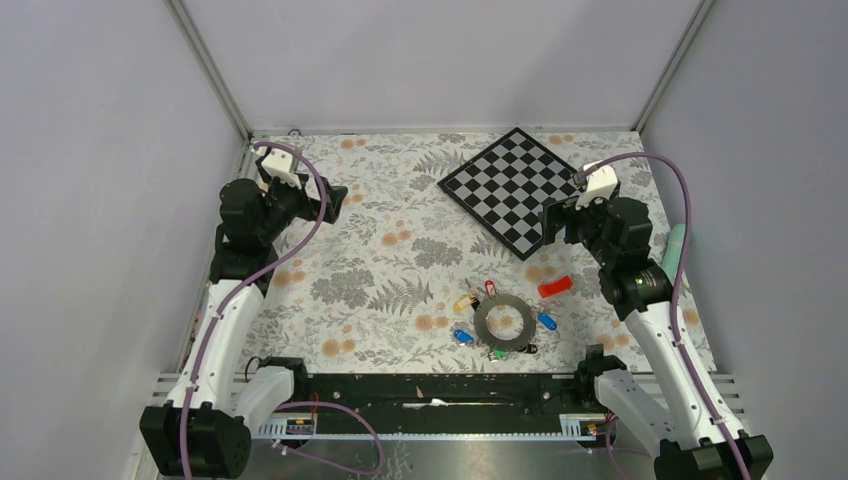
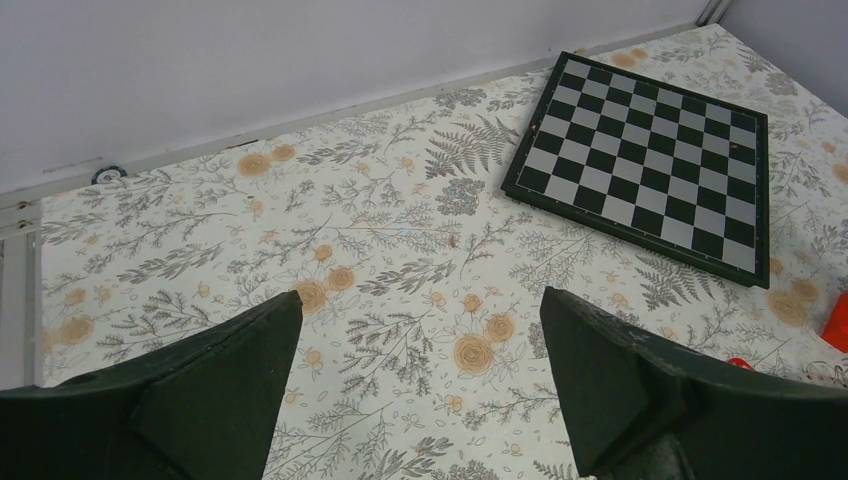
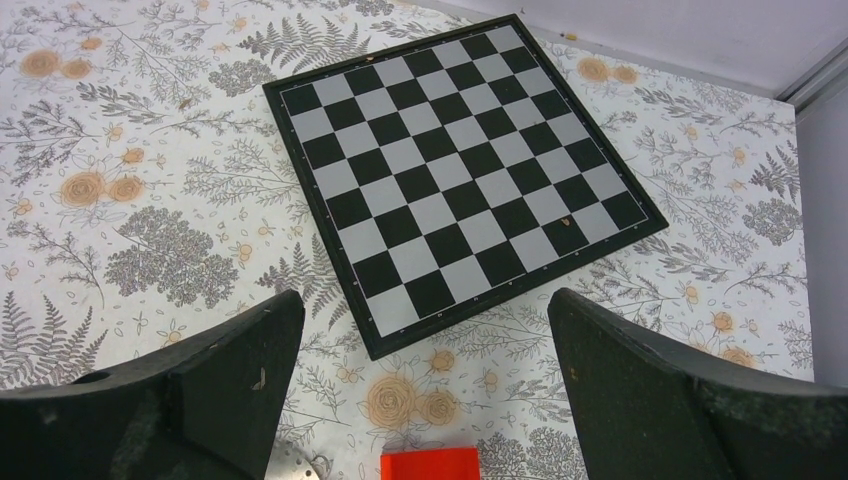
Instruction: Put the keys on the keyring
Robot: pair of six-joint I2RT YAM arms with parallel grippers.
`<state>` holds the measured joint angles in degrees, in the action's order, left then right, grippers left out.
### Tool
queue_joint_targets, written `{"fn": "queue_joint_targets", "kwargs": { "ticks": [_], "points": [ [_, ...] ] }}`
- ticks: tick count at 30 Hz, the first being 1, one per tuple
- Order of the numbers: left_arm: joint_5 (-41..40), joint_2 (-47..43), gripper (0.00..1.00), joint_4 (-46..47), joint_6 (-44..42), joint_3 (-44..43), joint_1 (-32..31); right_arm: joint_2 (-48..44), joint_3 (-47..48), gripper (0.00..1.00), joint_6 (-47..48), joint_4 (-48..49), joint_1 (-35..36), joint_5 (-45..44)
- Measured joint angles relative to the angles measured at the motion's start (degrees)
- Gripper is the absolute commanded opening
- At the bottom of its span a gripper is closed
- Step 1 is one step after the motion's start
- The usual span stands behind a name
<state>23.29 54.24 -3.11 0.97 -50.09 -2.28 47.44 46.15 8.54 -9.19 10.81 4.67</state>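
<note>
1. Left gripper (image 2: 420, 300): fingers spread wide, holding nothing, over the flowered table (image 2: 380, 240).
2. Right gripper (image 3: 425, 298): fingers wide too, empty, chessboard (image 3: 465, 170) ahead of their tips.
3. Keyring (image 1: 504, 321) lies flat, well apart from both, nearer the right fingers; keys (image 1: 462, 302) ring it.

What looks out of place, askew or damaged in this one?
Only the chequered board, turned diagonally, and a red block stand out; neither belongs with the keys spread loose around the keyring. Nothing looks spilled or broken.
</note>
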Motion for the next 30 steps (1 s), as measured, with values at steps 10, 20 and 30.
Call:
{"fn": "queue_joint_targets", "kwargs": {
  "ticks": [10, 20, 30],
  "points": [
    [2.12, 1.09, 0.99, -0.22, 0.04, 0.0, 0.0, -0.17, 0.55, 1.0, 0.28, -0.85, 0.0, 0.57],
    [3.67, 1.46, 0.99, -0.24, 0.17, 0.0, 0.0, -0.72, 0.55, 1.0, 0.26, -0.83, -0.13, 0.85],
    [4.22, 1.86, 0.99, -0.26, 0.17, 0.0, 0.02, -0.85, 0.52, 1.0, 0.26, -0.79, -0.2, 0.85]
  ]
}}
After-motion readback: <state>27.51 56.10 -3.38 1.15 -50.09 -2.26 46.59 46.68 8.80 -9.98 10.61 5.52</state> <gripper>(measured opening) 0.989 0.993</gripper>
